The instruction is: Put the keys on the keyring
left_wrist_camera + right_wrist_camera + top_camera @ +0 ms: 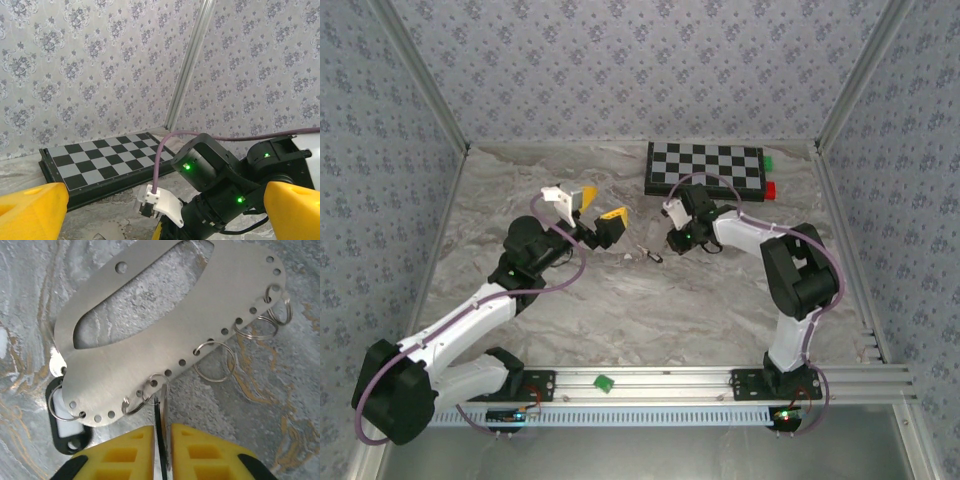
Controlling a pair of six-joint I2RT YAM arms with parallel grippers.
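- From above, the left hand (599,206) hung over the marbled surface (620,310), its yellow fingers spread wide and holding nothing. The keys (650,255) lay as a small metal cluster between the two hands, just beside the right hand (672,243). A chessboard (705,167) sat at the back.
- In the left wrist view, the left hand (160,215) gaped wide and empty, facing the right arm (220,185) and the chessboard (100,160).
- In the right wrist view, the right hand (162,450) was closed to a narrow slit on a thin key (160,425). The key hung from a split ring (156,385) on a holed steel plate (150,340) lying flat. A black tag (67,432) lay at the plate's left end.
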